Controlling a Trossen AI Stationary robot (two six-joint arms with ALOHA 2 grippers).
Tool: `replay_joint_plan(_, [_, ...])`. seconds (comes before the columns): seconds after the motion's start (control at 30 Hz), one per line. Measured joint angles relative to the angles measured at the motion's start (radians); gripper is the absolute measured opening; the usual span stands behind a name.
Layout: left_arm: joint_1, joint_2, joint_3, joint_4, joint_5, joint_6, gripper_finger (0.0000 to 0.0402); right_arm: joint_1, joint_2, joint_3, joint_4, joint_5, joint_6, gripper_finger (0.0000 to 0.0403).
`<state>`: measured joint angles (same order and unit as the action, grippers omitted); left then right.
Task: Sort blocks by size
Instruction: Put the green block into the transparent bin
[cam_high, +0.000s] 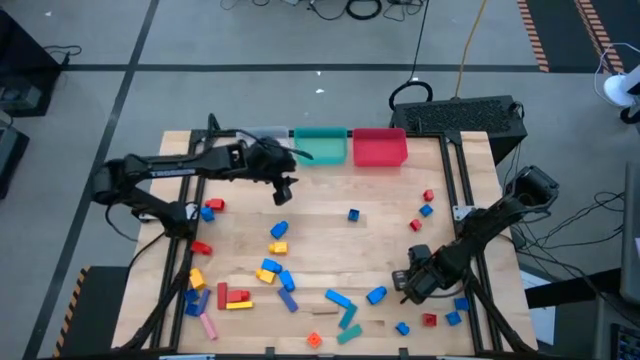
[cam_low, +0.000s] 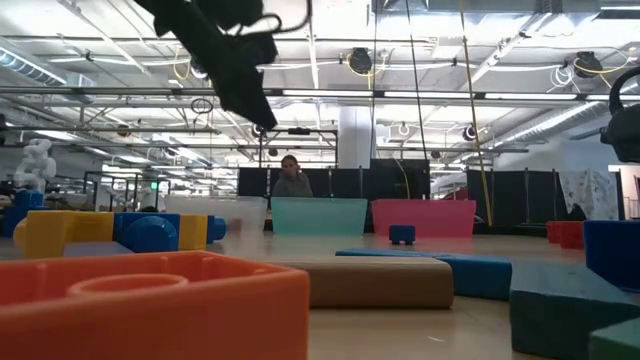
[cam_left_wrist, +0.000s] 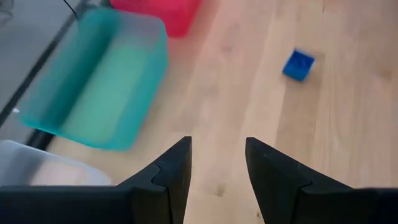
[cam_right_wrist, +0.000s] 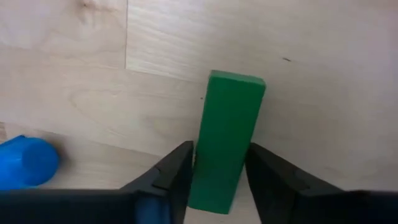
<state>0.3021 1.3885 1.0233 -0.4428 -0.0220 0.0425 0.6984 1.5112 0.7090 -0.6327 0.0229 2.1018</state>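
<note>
Many small toy blocks lie flat and scattered on the wooden table (cam_high: 330, 240): blue, yellow, red and pink ones at the front left (cam_high: 232, 296), and blue, red and teal ones at the front right (cam_high: 440, 315). My left gripper (cam_high: 283, 194) hangs open and empty above the table near the teal bin (cam_left_wrist: 99, 81). A small blue block (cam_left_wrist: 298, 64) lies beyond it. My right gripper (cam_right_wrist: 217, 168) is low at the front right (cam_high: 404, 284), shut on a green bar (cam_right_wrist: 229, 124). A blue round block (cam_right_wrist: 28, 169) lies beside it. My right gripper pinches the green bar's two long sides near its middle between its two fingers. The bar lies flat, crosswise to the fingers. I cannot tell whether the bar rests on the table or is lifted.
Three bins stand in a row at the table's far edge: clear (cam_high: 262, 136), teal (cam_high: 320, 146) and red (cam_high: 380, 148). The low view shows an orange block (cam_low: 150, 300) and a tan bar (cam_low: 370, 282) close up. A person (cam_low: 291, 178) stands behind the table.
</note>
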Motion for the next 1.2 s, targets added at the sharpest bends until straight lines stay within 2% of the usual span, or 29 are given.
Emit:
replay_joint_plan(0.13, [-0.021, 0.072, 0.0, 0.024, 0.003, 0.031, 0.0153, -0.015, 0.0, 0.0, 0.001, 0.006, -0.125, 0.0084])
replay_joint_plan(0.23, [-0.039, 0.121, 0.0, 0.081, 0.035, 0.003, 0.0153, -0.024, 0.001, 0.005, -0.002, 0.059, -0.212, 0.0078])
replay_joint_plan(0.37, [-0.063, 0.176, 0.0, 0.207, 0.112, -0.106, 0.0153, -0.048, 0.008, 0.058, -0.089, 0.227, -0.341, 0.0087])
replay_joint_plan(0.63, [-0.073, 0.229, 0.0, 0.422, 0.373, -0.352, 0.0153, -0.112, 0.005, 0.249, -0.181, 0.49, -0.712, 0.0089])
replay_joint_plan(0.93, [-0.073, 0.229, 0.0, 0.526, 0.49, -0.488, 0.0159, -0.246, 0.004, 0.35, -0.177, 0.543, -1.062, 0.0089])
replay_joint_plan(1.2, [-0.073, 0.229, 0.0, 0.582, 0.5, -0.635, 0.0239, -0.349, 0.003, 0.358, -0.015, 0.556, -1.353, 0.0089])
